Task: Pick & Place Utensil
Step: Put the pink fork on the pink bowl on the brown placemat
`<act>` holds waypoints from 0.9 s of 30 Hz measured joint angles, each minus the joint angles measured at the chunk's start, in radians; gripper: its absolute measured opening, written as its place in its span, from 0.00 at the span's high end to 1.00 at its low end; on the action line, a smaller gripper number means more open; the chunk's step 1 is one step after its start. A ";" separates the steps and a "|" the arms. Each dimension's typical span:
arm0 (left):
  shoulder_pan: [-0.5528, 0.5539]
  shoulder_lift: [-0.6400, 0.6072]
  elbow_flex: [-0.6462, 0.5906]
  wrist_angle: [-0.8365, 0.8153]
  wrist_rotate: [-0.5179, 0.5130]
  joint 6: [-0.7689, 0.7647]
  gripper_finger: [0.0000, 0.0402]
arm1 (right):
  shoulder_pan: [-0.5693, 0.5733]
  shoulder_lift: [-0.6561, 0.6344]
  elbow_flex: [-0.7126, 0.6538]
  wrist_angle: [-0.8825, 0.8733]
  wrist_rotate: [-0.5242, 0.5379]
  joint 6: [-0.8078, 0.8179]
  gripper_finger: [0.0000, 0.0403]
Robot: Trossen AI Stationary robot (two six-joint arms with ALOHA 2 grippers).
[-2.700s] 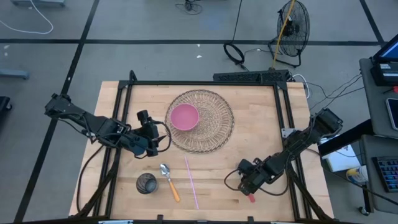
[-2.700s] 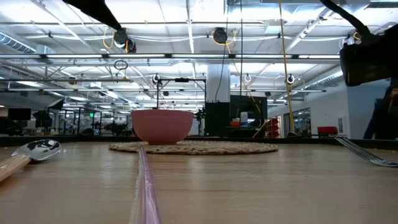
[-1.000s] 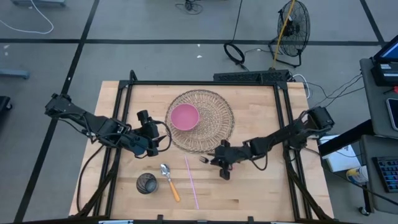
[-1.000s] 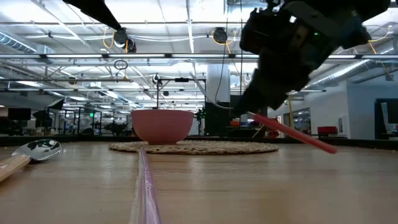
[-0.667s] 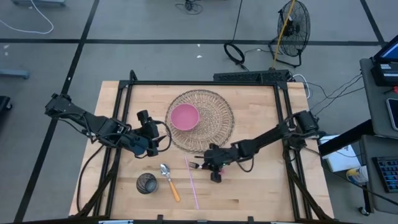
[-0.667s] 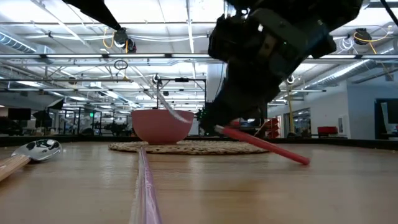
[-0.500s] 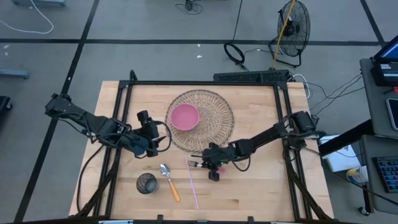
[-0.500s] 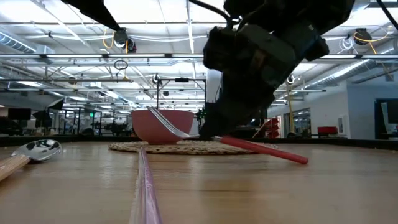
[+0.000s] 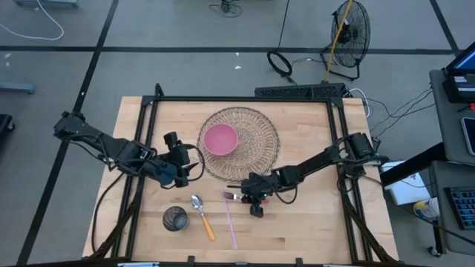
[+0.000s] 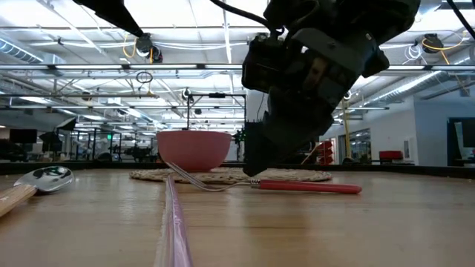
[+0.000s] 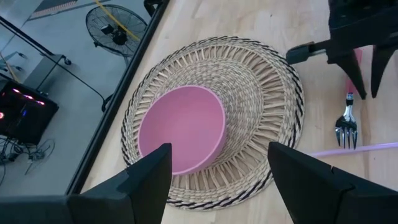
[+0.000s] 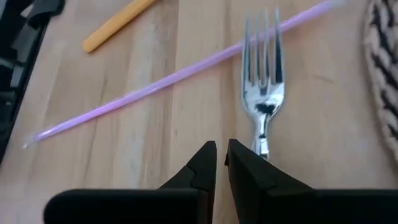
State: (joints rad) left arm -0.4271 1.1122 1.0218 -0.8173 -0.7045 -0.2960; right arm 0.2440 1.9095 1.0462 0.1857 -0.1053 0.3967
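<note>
A fork (image 10: pixel 297 185) with a red handle lies flat on the table just near of the woven mat (image 9: pixel 260 148), its tines (image 12: pixel 262 43) at the far end of the pink straw (image 12: pixel 155 87). My right gripper (image 12: pixel 222 152) stands low over the fork, its fingertips a narrow slit apart with nothing between them. A pink bowl (image 9: pixel 220 139) sits on the mat. My left gripper (image 11: pixel 217 180) waits open to the left of the mat. My right gripper slants down over the fork where the metal neck (image 12: pixel 261 140) meets the red handle. One of its own fingers (image 12: pixel 252 171) covers that spot, so I cannot tell whether it touches the fork. The fork rests on the table along its whole length.
A spoon with an orange handle (image 9: pixel 200 211) and a dark round cup (image 9: pixel 174 219) lie near the front left, beside the straw (image 9: pixel 228 216). Bare wood stretches to the right of the fork and along the near edge.
My right gripper has gone toward the table's left edge and down with the fork. The fork hung tilted in the air, handle end low; it has levelled out and now lies flat on the table beside the straw.
</note>
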 joint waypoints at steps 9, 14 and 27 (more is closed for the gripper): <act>0.000 0.000 0.000 0.002 0.011 -0.002 0.33 | 0.003 -0.004 0.000 0.002 0.029 -0.067 0.71; 0.000 0.000 0.000 0.002 0.015 -0.001 0.33 | 0.002 -0.003 0.000 -0.051 0.030 -0.097 0.61; 0.000 0.000 0.000 0.005 0.015 0.000 0.33 | 0.016 0.003 0.001 -0.132 0.042 -0.240 0.85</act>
State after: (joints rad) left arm -0.4271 1.1122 1.0218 -0.8124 -0.6891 -0.2958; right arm 0.2601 1.9121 1.0470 0.0536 -0.0634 0.1565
